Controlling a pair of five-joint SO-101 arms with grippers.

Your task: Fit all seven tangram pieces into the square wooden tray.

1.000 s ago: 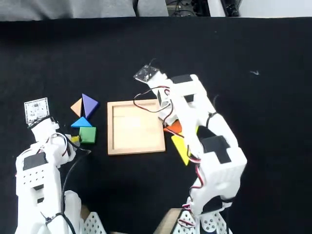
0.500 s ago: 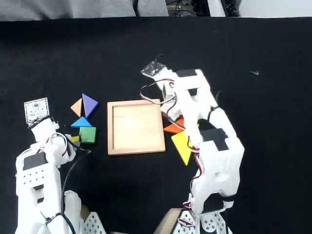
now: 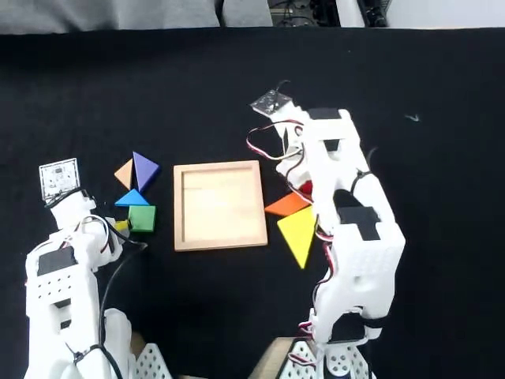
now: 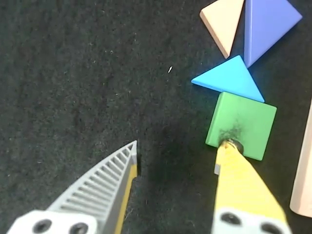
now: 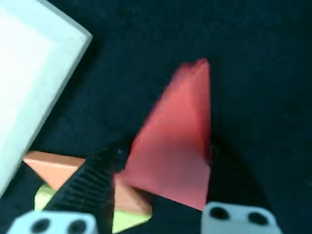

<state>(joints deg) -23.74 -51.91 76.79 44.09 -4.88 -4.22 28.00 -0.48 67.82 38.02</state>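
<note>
Square wooden tray (image 3: 179, 207): empty, all seven pieces left to fit. Right hand (image 5: 163, 185), beside the tray, grips red wedge-shaped wooden piece (image 5: 180, 126); orange parallelogram (image 3: 286, 205) and yellow triangle (image 3: 300, 233) close by. Left hand (image 4: 180, 146) spread, one fingertip at green square block (image 4: 243, 124).

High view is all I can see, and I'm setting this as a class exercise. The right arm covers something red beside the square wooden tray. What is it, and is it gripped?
Observer: The right wrist view shows a red triangular piece held between the fingers of the right gripper.
Operator: Does it touch the other pieces?
Observer: In that view its near corner overlaps the orange parallelogram piece. I cannot tell whether they touch.
Operator: And the left arm?
Observer: The left wrist view shows the left gripper open, with one fingertip at the edge of the green square piece.
</note>
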